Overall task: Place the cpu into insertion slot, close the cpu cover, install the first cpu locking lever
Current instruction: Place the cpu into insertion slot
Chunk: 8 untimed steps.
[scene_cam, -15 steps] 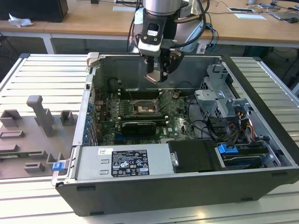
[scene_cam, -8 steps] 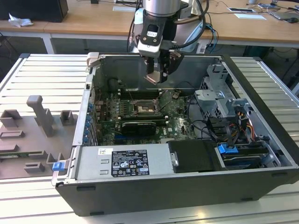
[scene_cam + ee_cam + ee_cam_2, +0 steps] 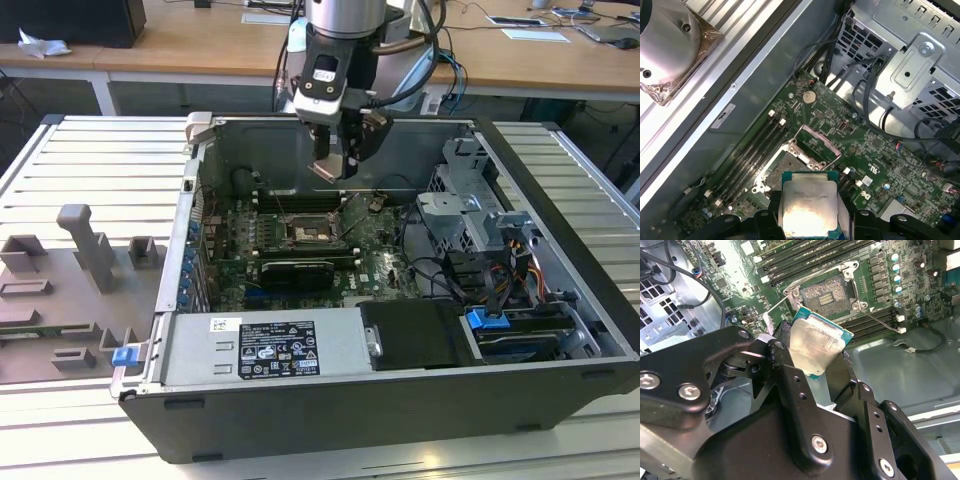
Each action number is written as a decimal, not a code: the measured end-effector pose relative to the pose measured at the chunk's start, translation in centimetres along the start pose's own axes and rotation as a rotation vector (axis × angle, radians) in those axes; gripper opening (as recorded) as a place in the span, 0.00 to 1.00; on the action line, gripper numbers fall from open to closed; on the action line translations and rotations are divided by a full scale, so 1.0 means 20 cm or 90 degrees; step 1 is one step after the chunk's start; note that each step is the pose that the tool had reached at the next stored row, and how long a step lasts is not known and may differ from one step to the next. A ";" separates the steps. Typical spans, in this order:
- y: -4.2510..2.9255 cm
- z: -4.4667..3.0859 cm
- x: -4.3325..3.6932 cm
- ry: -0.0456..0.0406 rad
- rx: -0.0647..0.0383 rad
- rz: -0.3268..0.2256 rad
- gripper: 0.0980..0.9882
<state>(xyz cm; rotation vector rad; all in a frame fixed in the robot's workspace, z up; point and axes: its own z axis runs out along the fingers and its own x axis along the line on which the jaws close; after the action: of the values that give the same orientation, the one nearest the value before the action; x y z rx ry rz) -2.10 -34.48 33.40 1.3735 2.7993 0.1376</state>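
My gripper [image 3: 336, 160] is shut on the cpu [image 3: 326, 169], a flat square chip with a pale silver top. It hangs inside the open computer case, above the board. In the second wrist view the cpu [image 3: 815, 342] [image 3: 807, 206] sits tilted between the black fingers [image 3: 786, 377]. The insertion slot [image 3: 305, 232] [image 3: 827, 290] [image 3: 784, 164] lies bare below it, a dark square socket on the green board. The cpu cover [image 3: 818, 145] stands swung up at one side of the socket. A thin wire lever [image 3: 881, 320] juts out beside the socket.
Long black memory slots [image 3: 295, 200] run behind the socket, and a black card with a grille [image 3: 297, 272] lies in front. A metal drive cage [image 3: 470, 210] and cables [image 3: 500, 275] crowd the exterior view's right. A power supply [image 3: 262, 346] spans the front. Grey fixtures [image 3: 90, 250] stand outside.
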 end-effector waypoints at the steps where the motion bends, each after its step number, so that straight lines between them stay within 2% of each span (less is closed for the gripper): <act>1: 0.000 0.002 0.000 -0.0004 0.000 0.005 0.48; 8: -0.001 0.011 0.000 -0.0068 -0.002 0.077 0.48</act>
<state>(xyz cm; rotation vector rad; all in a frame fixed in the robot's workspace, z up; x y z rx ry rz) -2.10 -34.48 33.17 1.5383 2.7062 0.1354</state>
